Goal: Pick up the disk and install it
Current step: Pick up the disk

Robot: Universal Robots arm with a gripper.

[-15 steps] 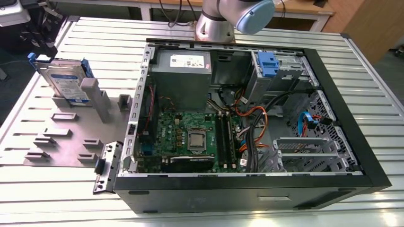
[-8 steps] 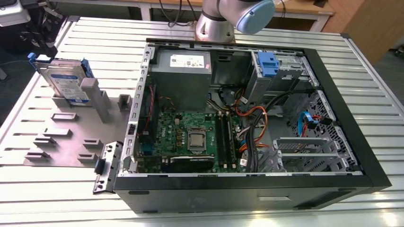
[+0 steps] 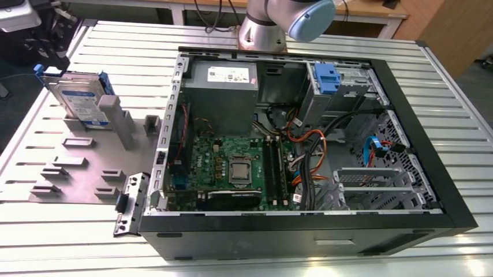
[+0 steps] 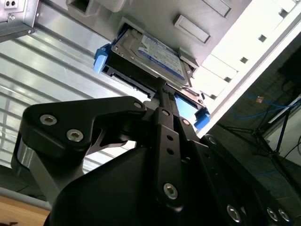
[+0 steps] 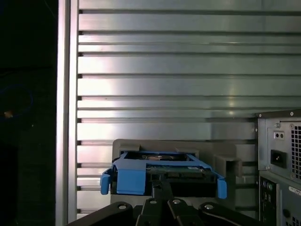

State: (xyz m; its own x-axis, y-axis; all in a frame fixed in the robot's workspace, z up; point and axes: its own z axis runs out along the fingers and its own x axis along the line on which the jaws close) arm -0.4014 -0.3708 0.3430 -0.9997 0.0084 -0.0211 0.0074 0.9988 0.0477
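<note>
The disk (image 3: 77,98) is standing on edge in a slot of the grey holder plate (image 3: 77,167), at the exterior view's left, well apart from the open computer case (image 3: 308,231). You are seeing it edge-on in the first wrist view. Its thin edge, framed by the bright blue carrier (image 5: 129,181), is facing the gripper (image 4: 161,89), which is sitting at about the middle of that edge. The long axis of the edge is running across the gripper's line of reach, and in the second wrist view the labelled face is showing to one side of it. The gripper's front end is lying at the edge or just short of it, and you cannot tell which. Nor can you tell whether the gripper is apart or together, so you are not counting the disk as held; it is resting in the holder, not lifted

The holder is lying flat on the slatted metal table (image 3: 431,86). Inside the case, the grey power-supply box (image 3: 223,92) and another blue carrier (image 3: 327,78) are sitting along the far wall, with cables (image 3: 308,156) crowding the floor near them
</note>
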